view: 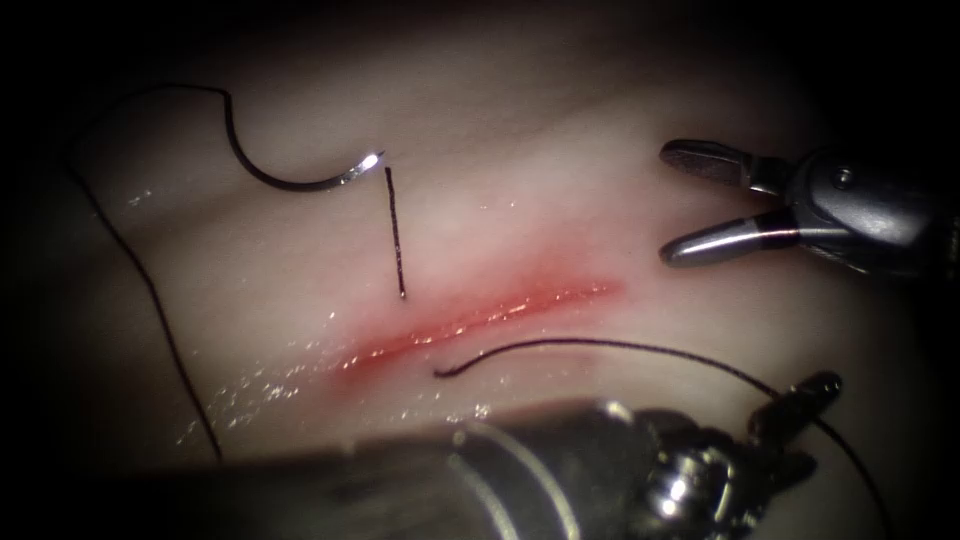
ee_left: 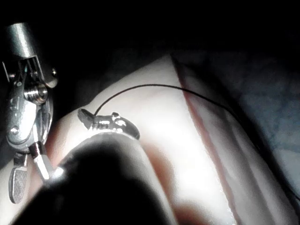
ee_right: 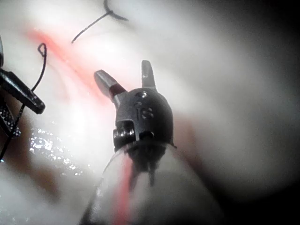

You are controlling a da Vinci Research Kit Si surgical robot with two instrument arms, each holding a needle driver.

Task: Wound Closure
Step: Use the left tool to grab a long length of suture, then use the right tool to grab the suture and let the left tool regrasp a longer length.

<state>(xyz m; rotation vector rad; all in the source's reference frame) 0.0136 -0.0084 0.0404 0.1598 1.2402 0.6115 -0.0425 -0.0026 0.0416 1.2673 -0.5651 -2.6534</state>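
We are seeing the left tool (view: 800, 395) lying at the bottom of the endoscope frame, nearest the camera, its shaft running in from the lower left and its dark jaws pointing up and right at the lower right. The jaws are parted around the thread (view: 620, 347); the strand is running from them leftward, arcing just below the cut and going into the tissue near the frame's middle, while another stretch is trailing off to the lower right corner. In the left wrist view we are seeing the same tool (ee_left: 101, 121) parted around the thread (ee_left: 154, 86).

Farther in, the cut (view: 480, 318) is sitting mid-frame as a slanted line wet with red fluid (view: 540, 290) on the pale tissue (view: 560, 140). A short straight piece of thread (view: 396, 232) is standing just above the cut's left part, its lower end touching the tissue.

At the right edge, above the cut, the right tool (view: 680, 205) is hanging with jaws spread wide, holding nothing; the right wrist view is showing it (ee_right: 124, 77) parted too.

Farthest, at upper left, the needle (view: 300, 180) is lying free on the tissue, its tip glinting, not in either tool. From its dark end thread is looping up and left, then running down the left side.
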